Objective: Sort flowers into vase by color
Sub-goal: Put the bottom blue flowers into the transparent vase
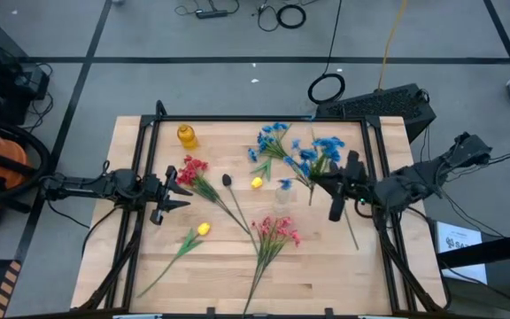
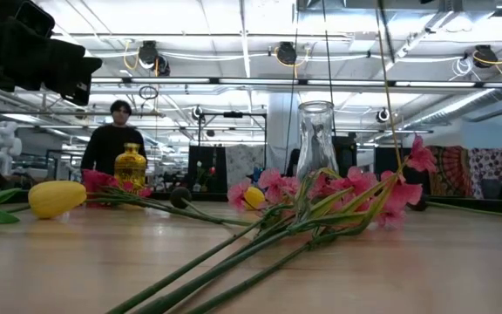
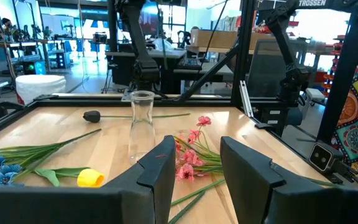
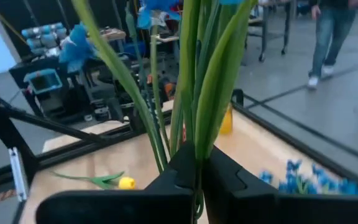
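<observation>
My right gripper (image 1: 333,197) is shut on a blue sprig (image 1: 324,149) above the table's right half, beside a clear glass vase (image 1: 282,200). More blue flowers (image 1: 273,140) lie toward the far edge. My left gripper (image 1: 172,191) is open over the left side, near the red flowers (image 1: 193,168). Flat on the wood lie a dark bud (image 1: 227,180), a yellow bud (image 1: 257,182), a yellow tulip (image 1: 203,229) and pink flowers (image 1: 277,230). A yellow vase (image 1: 187,136) stands far left. In the left wrist view the glass vase (image 3: 142,121) stands upright ahead of the open fingers. My right gripper pinches the blue sprig's green stems and leaves (image 4: 197,146) between its two fingers, which lie across them. The stems rise past the fingers to the blue blooms (image 4: 157,7). In the high view a thin stem end (image 1: 352,232) sticks out on the gripper's near side.
The table has a black rail frame (image 1: 264,118) along its far edge and sides. The pink flowers' long stems (image 2: 234,262) run toward the near edge. A person (image 2: 111,139) stands in the room behind the table. Bare wood (image 1: 343,283) shows at the near right.
</observation>
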### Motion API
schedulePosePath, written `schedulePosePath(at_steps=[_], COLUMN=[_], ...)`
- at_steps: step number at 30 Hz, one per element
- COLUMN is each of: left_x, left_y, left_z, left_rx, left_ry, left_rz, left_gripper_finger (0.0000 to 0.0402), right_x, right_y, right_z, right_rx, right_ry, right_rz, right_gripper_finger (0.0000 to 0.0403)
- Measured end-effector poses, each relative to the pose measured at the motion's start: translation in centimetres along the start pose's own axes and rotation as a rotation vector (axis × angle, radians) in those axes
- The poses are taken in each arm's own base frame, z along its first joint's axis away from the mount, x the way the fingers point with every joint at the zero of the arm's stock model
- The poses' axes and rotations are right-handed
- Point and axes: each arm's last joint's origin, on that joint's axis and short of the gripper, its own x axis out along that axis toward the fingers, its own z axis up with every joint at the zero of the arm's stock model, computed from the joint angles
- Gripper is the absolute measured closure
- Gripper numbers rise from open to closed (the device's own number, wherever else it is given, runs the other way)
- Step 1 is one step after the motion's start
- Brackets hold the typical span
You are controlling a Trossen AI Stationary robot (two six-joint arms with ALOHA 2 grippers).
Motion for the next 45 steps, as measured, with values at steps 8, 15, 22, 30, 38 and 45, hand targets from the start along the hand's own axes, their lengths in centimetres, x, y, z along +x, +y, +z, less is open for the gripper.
schedulePosePath(at_steps=[8, 15, 22, 30, 38, 45], left_x=[0.0, 0.0, 0.0, 0.0, 0.0, 0.0], left_y=[0.0, 0.0, 0.0, 0.0, 0.0, 0.0], left_z=[0.0, 0.0, 0.0, 0.0, 0.0, 0.0], left_rx=[0.000, 0.000, 0.000, 0.000, 0.000, 0.000], left_ry=[0.000, 0.000, 0.000, 0.000, 0.000, 0.000], left_rz=[0.000, 0.000, 0.000, 0.000, 0.000, 0.000], left_gripper_finger=[0.0268, 0.0268, 0.0268, 0.0268, 0.0268, 0.0268], right_x=[4.4, 7.7, 9.6, 10.8, 10.5, 10.2], right_y=[-0.4, -1.4, -2.0, -2.9, -3.9, -4.9], right_z=[0.7, 0.0, -0.6, -2.5, -5.7, -8.7], right_rx=[-0.040, -0.087, -0.144, -0.132, -0.100, -0.048], right_ry=[-0.032, -0.004, 0.001, 0.009, 0.030, 0.044], right_rz=[0.137, 0.140, 0.095, 0.063, 0.057, 0.054], right_gripper_finger=[0.0401, 0.0401, 0.0401, 0.0401, 0.0401, 0.0401])
